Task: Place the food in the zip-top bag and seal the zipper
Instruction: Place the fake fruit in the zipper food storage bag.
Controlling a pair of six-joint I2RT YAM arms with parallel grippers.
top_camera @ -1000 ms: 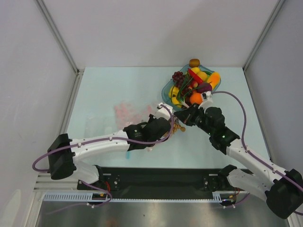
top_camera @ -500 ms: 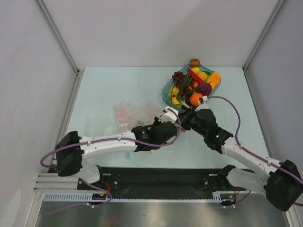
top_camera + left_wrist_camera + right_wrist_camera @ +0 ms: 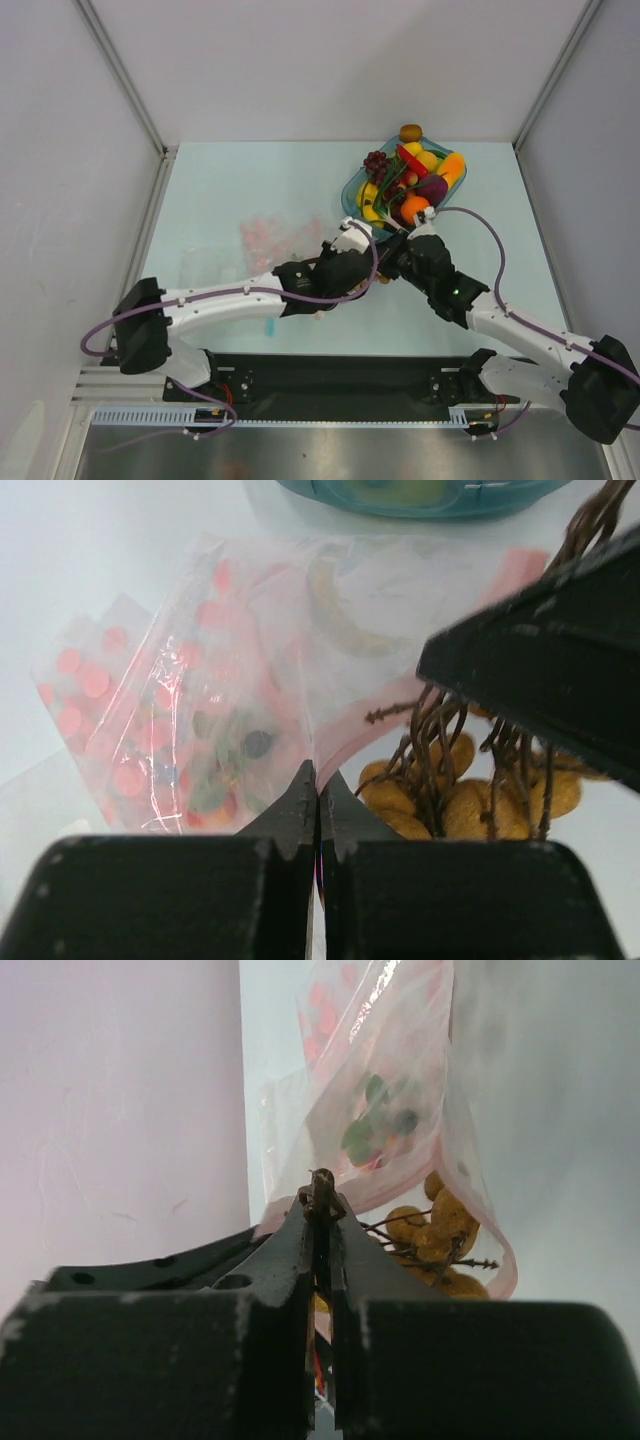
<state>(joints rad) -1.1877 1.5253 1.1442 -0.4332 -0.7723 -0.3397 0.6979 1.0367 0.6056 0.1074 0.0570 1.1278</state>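
Observation:
My left gripper is shut on the zip-top bag's edge at the pink zipper and holds the mouth up. The clear bag, printed with red dots, lies left of it, as in the top view. My right gripper is shut on the brown stem of the tan grape bunch, which hangs at the bag's mouth. In the top view the left gripper and right gripper nearly touch. Other food, a lemon and a purple piece, lies in the tray.
The teal tray stands just behind the grippers at the back right, piled with toy fruit. A brown fruit lies beyond it by the back wall. White walls enclose the table.
My right gripper has kept the grape bunch at the bag's mouth. My left gripper has stayed almost still at the bag's edge.

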